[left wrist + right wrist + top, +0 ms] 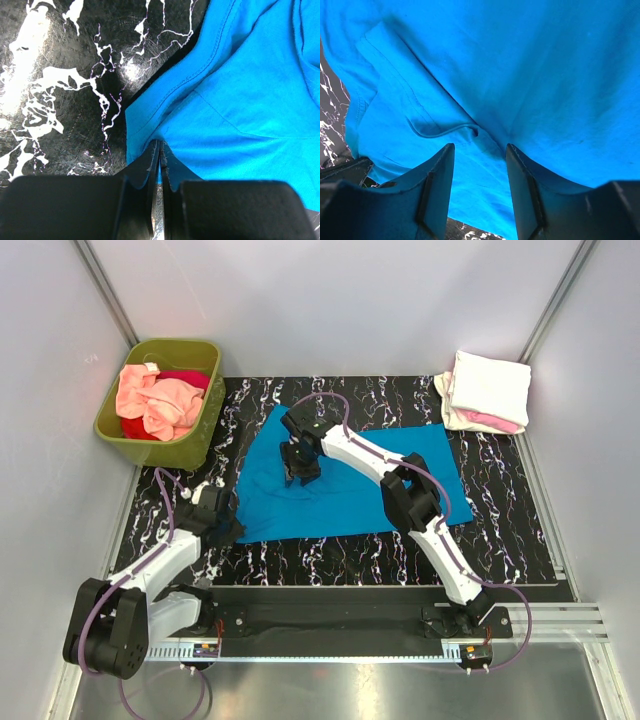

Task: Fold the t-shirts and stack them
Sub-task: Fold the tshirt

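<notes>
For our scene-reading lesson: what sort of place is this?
Probably a robot test cell: plain white walls enclose a black marbled tabletop, with a left arm and right arm bolted at its edge, a bright blue cloth t-shirt spread on it.

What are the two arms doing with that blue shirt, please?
They are folding the blue t-shirt spread on the table. The left fingers are shut on its near left edge; the right fingers hang open over its left half. A stack of folded shirts sits far right; unfolded shirts wait in the green tub.
</notes>
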Tool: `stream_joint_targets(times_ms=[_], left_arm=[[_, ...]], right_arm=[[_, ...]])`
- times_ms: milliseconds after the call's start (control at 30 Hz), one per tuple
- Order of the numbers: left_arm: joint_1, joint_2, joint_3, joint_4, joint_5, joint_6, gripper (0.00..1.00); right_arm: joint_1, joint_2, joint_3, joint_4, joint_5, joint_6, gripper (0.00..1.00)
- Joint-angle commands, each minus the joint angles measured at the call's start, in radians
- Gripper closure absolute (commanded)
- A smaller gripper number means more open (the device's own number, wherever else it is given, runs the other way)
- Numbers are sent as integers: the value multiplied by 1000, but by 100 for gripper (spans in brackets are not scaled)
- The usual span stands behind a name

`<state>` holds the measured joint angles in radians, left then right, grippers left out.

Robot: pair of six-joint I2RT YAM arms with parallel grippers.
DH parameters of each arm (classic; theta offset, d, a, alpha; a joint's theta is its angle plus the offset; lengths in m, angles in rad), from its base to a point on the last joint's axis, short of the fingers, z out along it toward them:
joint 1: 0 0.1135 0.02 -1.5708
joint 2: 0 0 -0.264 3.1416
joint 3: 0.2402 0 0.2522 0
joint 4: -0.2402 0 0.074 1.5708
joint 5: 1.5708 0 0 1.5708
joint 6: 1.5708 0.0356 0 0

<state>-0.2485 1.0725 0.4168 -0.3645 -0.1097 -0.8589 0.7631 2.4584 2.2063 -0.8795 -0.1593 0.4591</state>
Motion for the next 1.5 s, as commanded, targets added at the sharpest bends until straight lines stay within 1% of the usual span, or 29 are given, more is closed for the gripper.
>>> stream_joint_targets(times_ms=[0, 233, 333, 500, 567, 633, 700, 833, 933, 1133, 1233, 1333, 1467], left_arm=[[-6, 7, -35, -48, -44, 1, 92], [-9, 6, -35, -50, -48, 0, 91], [-11, 6, -36, -48, -50, 0, 91], [-11, 6, -36, -48, -51, 0, 91], [-11, 4, -36, -48, -51, 0, 91], [-12, 4, -36, -47, -51, -2, 91], [-11, 4, -36, -47, -51, -2, 91], [-11, 3, -36, -48, -51, -2, 91], [-12, 3, -38, -48, -51, 0, 91], [-12, 3, -38, -47, -51, 0, 91], [-12, 4, -38, -48, -51, -2, 91], [-12, 1, -38, -48, -51, -2, 91], [-12, 1, -39, -48, -51, -2, 91]], right_arm=[[2, -76, 17, 33, 9, -19, 47], [2, -53, 46, 17, 0, -37, 47], [4, -39, 43, 22, -5, -42, 49], [7, -9, 70, 11, -8, -53, 60], [8, 1, 85, 4, -9, -56, 62], [8, 13, 98, 1, -11, -59, 68], [8, 22, 105, -6, -9, -66, 70], [8, 25, 110, -13, -3, -73, 69], [8, 27, 107, -13, 12, -79, 62], [8, 34, 98, -12, 6, -82, 60], [8, 30, 76, -3, -2, -80, 61], [8, 25, 56, 2, 15, -82, 59], [8, 33, 56, 4, 6, -83, 59]])
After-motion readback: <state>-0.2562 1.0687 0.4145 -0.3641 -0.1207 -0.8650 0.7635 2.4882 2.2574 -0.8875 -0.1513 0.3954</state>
